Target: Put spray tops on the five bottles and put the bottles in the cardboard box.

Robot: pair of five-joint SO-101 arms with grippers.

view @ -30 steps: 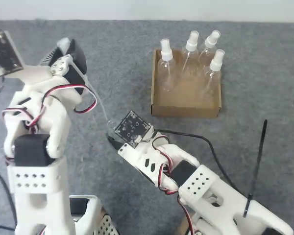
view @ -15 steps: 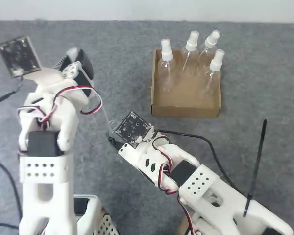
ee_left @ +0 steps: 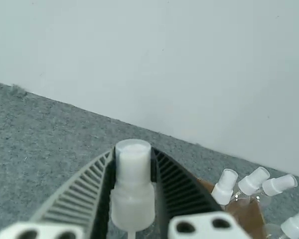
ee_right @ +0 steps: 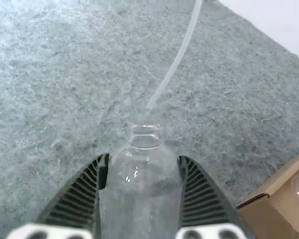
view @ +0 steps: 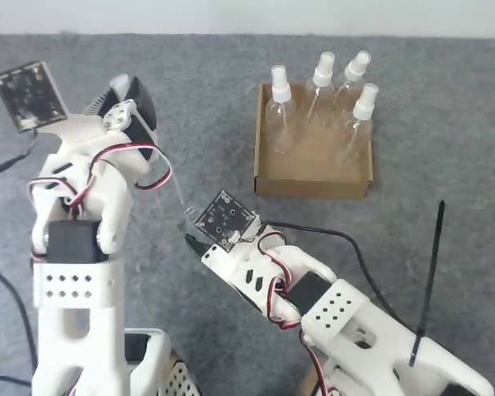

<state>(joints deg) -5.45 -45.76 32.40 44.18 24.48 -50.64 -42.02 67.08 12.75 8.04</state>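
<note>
My left gripper (ee_left: 133, 184) is shut on a white spray top (ee_left: 133, 186), held high at the left of the table (view: 124, 92). Its thin dip tube (view: 172, 186) slants down toward the open neck of a clear bottle (ee_right: 142, 169); the tube's tip (ee_right: 150, 105) hangs just above the mouth. My right gripper (ee_right: 142, 179) is shut on that bottle, held tilted above the carpet in the middle (view: 190, 223). Several capped bottles (view: 318, 95) stand in the cardboard box (view: 313, 183) at the back right.
Grey carpet (view: 206, 107) covers the table, with a pale wall behind (ee_left: 189, 59). A black cable (view: 351, 247) runs off the right arm, and a black rod (view: 433, 264) stands at the right. The arms' white bases fill the front.
The left arm swung its wrist round and lowered slightly, bringing the spray top's tube over the bottle mouth. The right arm with the bottle hardly moved.
</note>
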